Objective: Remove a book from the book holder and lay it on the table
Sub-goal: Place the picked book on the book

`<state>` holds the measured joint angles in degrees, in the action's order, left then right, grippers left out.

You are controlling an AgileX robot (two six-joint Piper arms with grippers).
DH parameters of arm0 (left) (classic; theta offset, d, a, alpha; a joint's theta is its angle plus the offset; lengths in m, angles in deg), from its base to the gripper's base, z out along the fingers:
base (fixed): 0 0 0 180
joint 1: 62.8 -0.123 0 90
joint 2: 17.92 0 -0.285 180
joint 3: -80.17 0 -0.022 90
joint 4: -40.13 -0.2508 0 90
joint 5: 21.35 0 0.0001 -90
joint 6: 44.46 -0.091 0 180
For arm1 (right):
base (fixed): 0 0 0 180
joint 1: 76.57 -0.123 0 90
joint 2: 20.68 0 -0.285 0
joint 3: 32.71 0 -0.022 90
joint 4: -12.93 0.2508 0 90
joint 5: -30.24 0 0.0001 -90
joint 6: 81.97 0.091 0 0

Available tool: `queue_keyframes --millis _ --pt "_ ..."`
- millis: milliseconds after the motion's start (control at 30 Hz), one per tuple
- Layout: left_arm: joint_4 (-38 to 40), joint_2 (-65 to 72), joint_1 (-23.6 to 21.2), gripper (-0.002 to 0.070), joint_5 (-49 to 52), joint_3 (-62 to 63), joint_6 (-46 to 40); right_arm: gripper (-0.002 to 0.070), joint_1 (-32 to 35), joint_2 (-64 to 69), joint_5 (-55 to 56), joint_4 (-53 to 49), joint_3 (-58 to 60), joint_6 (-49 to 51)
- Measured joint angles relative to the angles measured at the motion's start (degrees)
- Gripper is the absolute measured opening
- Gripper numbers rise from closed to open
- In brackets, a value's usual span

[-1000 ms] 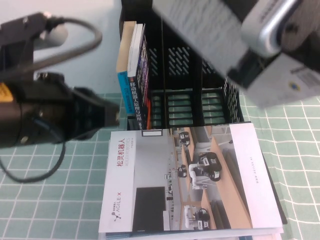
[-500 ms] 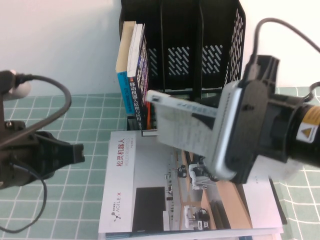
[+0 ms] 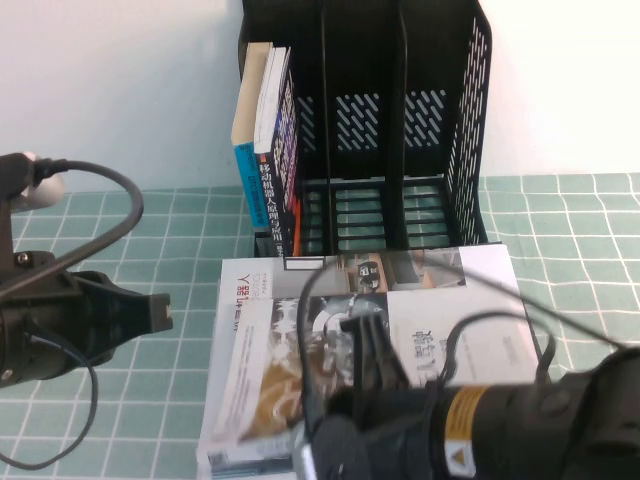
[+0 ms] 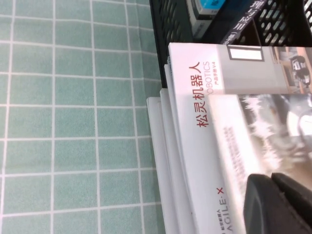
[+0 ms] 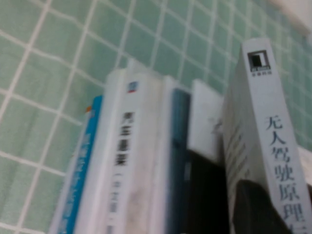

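Change since earlier: right arm has swung down from above the holder; half a second ago I saw it mid-air with a book in front of the holder, now it sits low at the near edge, over the stack. Left arm shifted down and sideways.
Right gripper (image 3: 345, 345): low, near edge of table, over the flat stack, wrist filling the bottom right of the high view.
Right fingers: I cannot tell how far open they are. A dark finger pad (image 5: 258, 207) lies against the grey book (image 5: 265, 131) with Chinese title print.
Grey book vs fingers: touching the pad in the right wrist view; it is clamped.
Task book (image 3: 330, 360): blurred cover held tilted in the air above the stack of brochures (image 3: 240, 290), just in front of the holder, right under the right gripper.
Left gripper (image 3: 150, 312): left of the stack, above the green grid mat (image 3: 180, 225), apart from the books.
Left fingers: two dark fingers show over the top brochure (image 4: 204, 97), closed together.
Book holder (image 3: 440, 140): black, three slots, upright at the back; remaining books (image 3: 265, 150) stand in its left slot.
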<state>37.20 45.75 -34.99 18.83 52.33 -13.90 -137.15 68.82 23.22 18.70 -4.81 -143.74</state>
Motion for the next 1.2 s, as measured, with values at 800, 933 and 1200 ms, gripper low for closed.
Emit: queue_keyframes --millis 800,933,1200 --pt "2.33 0.00 0.00 -0.0002 -0.34 -0.08 -0.74 0.0117 4.10 9.45 10.84 4.85 1.49 0.86" --pt "2.93 0.00 0.00 -0.0002 -0.46 -0.08 -0.83 0.0168 4.68 9.45 8.93 6.54 1.38 3.34" --pt "2.93 0.00 0.00 -0.0003 -0.46 -0.08 -0.88 0.0396 4.76 7.43 3.04 7.85 1.38 6.39"
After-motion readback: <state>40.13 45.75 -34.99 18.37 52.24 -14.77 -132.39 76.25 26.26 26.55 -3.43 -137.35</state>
